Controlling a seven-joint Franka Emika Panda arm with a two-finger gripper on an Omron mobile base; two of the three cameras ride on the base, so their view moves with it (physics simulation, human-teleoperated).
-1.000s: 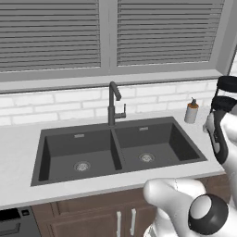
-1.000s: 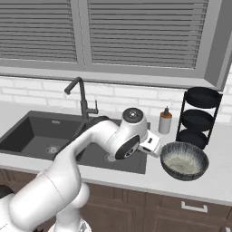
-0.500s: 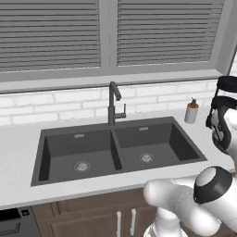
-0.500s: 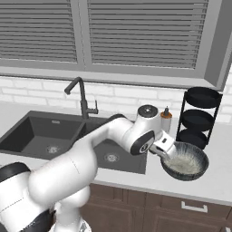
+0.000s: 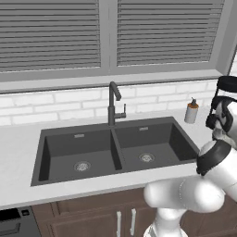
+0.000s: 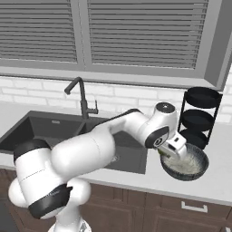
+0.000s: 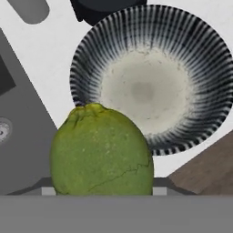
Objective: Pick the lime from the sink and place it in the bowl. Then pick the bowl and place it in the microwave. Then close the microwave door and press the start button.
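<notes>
My gripper (image 6: 170, 154) is shut on the yellow-green lime (image 7: 101, 152), which hides most of the fingers in the hand view. The lime (image 6: 161, 152) hangs just above the left rim of the bowl (image 6: 192, 165), held clear of it. The bowl (image 7: 145, 91), streaked blue-grey outside and pale inside, stands empty on the white counter right of the dark double sink (image 6: 59, 131). That sink (image 5: 111, 148) holds nothing but its steel drains. The microwave and its door are out of view.
A dark angular faucet (image 5: 113, 104) rises behind the sink divider. A soap dispenser (image 5: 191, 111) stands at the sink's back right. A black three-tier rack (image 6: 199, 118) stands right behind the bowl. The counter's front edge (image 7: 200, 159) runs close to the bowl.
The arm has swung to the right with the lime, from beside the sink's right edge to just over the bowl's left rim. The bowl has stayed in place.
</notes>
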